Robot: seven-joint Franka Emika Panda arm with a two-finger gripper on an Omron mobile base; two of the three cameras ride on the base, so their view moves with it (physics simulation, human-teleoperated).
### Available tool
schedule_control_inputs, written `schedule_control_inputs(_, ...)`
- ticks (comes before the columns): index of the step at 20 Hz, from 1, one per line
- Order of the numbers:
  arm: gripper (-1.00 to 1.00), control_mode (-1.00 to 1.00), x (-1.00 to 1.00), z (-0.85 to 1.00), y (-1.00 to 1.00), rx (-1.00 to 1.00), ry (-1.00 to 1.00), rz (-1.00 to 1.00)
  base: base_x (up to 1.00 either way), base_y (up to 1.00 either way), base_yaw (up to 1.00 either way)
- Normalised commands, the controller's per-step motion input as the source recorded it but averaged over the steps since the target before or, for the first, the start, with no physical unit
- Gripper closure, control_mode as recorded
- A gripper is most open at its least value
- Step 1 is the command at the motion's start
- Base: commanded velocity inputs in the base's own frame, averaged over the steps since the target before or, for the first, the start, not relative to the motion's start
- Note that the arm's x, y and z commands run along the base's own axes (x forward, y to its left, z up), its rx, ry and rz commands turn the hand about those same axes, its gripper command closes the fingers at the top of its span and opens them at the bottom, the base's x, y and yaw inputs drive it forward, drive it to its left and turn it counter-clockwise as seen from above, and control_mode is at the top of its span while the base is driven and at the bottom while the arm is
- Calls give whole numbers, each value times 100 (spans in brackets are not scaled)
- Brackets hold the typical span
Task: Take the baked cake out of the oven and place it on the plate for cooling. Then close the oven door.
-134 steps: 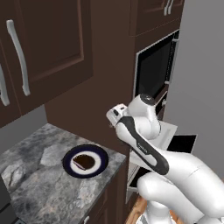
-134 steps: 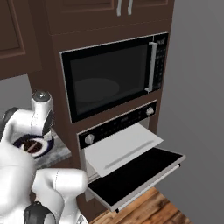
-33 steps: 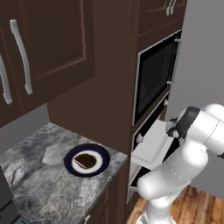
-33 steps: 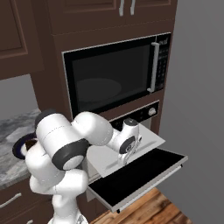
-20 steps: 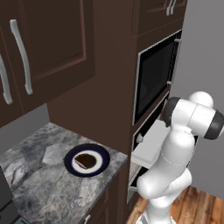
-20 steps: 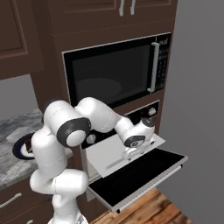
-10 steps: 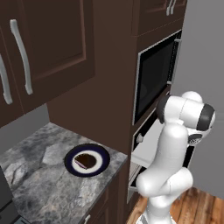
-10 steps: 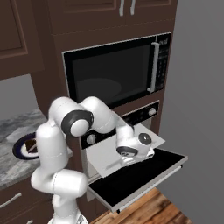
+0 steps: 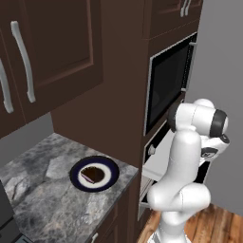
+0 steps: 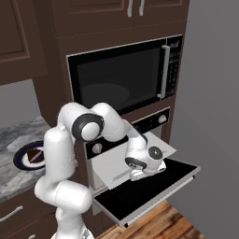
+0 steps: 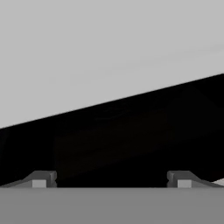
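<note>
The baked cake (image 9: 91, 175) (image 10: 33, 155), a small dark wedge, lies on the plate (image 9: 110, 167) (image 10: 18, 158) on the stone counter. Right of it the oven (image 10: 155, 120) stands with its oven door (image 10: 161, 184) dropped flat and a pale tray (image 10: 116, 165) pulled out over it. My gripper (image 10: 142, 176) (image 11: 111, 181) hangs just above the door's dark glass beside the tray's front edge. It is open, and nothing sits between its fingertips (image 11: 41, 179). In the hand view, dark glass fills the lower half and a pale grey surface the upper.
A black-glass microwave (image 10: 121, 79) with a vertical handle sits directly above the oven. Dark wood cabinets (image 9: 52, 52) hang over the marbled counter (image 9: 42, 204). A grey wall (image 10: 210, 93) stands to the oven's right, with wooden floor (image 10: 158, 224) below.
Over several seconds the arm swung from the plate over to the oven. In the last second the hand dropped lower towards the door. The cake stayed on the plate and the jaws stayed wide.
</note>
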Motion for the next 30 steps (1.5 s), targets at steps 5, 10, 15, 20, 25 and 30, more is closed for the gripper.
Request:
schedule_control_inputs(5,-100,-100,16,-19,0,0,-5,1,0,0,0)
schedule_control_inputs(10,-100,-100,19,-24,0,0,-7,2,0,0,0)
schedule_control_inputs(15,-100,-100,21,-24,0,0,-8,3,0,0,0)
schedule_control_inputs(20,-100,-100,25,-20,2,0,-10,3,0,0,0)
schedule_control_inputs(25,-100,-100,25,-12,5,0,-8,2,0,0,0)
schedule_control_inputs(30,-100,-100,17,0,16,0,-7,1,0,0,0)
